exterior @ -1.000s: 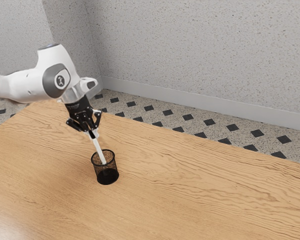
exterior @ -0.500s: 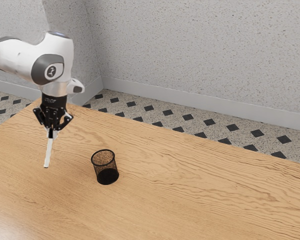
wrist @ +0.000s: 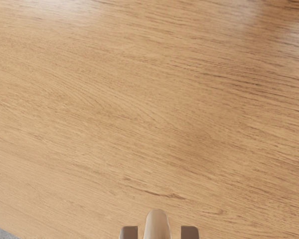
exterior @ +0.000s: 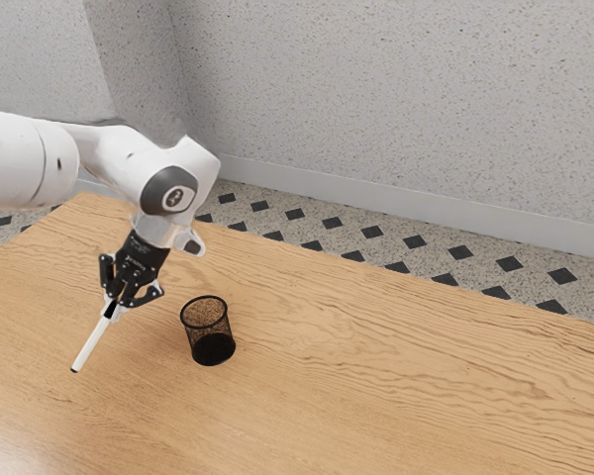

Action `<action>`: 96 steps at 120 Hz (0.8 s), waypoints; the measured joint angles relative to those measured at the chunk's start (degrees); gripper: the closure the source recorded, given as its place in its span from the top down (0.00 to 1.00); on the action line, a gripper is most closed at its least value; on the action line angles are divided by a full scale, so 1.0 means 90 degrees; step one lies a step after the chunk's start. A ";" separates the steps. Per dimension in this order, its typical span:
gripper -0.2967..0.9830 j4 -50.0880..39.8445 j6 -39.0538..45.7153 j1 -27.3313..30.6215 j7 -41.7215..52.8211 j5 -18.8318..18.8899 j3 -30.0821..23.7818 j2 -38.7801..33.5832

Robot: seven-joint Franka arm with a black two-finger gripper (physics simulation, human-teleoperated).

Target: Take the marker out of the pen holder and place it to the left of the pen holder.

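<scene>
Marker (exterior: 91,342) and gripper (exterior: 112,309) are joined in the exterior view: the 2 fingers are clamped on the marker near its upper end, and the rest of it sticks out beyond them. It is a slim white stick with a dark part at the grip and a small dark tip at its lower end, and it slants down toward the exterior view's left. Whether that tip touches the wooden surface (exterior: 376,376), I cannot tell. The marker is out of the pen holder (exterior: 207,332), and the 2 stand apart, with the marker on the holder's side toward the exterior view's left. The holder is black mesh with a round rim and a darker base, and it stands upright on the surface. The white arm (exterior: 119,163) comes in from the exterior view's left, with the gripper tilted along nearly the same slant as the marker. Past the surface's far edge lies a pale speckled floor (exterior: 327,233) with dark diamonds, and beyond that a speckled grey wall (exterior: 396,89) with a plain skirting (exterior: 376,203) along its foot. In the wrist view, the marker's rounded end juts out between the 2 fingertips, over bare wood grain.
</scene>
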 joint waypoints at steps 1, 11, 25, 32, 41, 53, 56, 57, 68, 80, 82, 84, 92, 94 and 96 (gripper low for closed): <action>0.15 0.0003 -0.0004 0.0001 0.0008 0.0000 0.0000 0.0013; 0.15 0.0080 -0.0033 0.0000 0.0082 -0.0004 -0.0002 0.0110; 0.15 0.0118 -0.0055 -0.0005 0.0171 -0.0025 -0.0007 0.0203; 0.15 0.0127 -0.0057 -0.0005 0.0210 -0.0042 -0.0008 0.0248; 0.15 0.0130 -0.0044 -0.0006 0.0256 -0.0059 -0.0014 0.0292; 0.15 0.0131 -0.0019 -0.0015 0.0310 -0.0099 -0.0017 0.0362; 0.15 0.0131 -0.0014 -0.0019 0.0323 -0.0106 -0.0017 0.0378; 0.15 0.0131 -0.0012 -0.0020 0.0327 -0.0108 -0.0017 0.0382; 0.18 0.0131 0.0003 -0.0042 0.0371 -0.0126 -0.0017 0.0400; 0.36 0.0139 0.0007 -0.0062 0.0452 -0.0187 -0.0013 0.0403; 0.39 0.0139 0.0007 -0.0064 0.0465 -0.0194 -0.0010 0.0401; 0.42 0.0140 0.0007 -0.0062 0.0478 -0.0200 -0.0011 0.0401; 0.51 0.0145 0.0009 -0.0058 0.0531 -0.0219 -0.0012 0.0397; 0.53 0.0147 0.0009 -0.0057 0.0543 -0.0223 -0.0013 0.0394; 0.55 0.0160 0.0009 -0.0057 0.0555 -0.0227 -0.0013 0.0391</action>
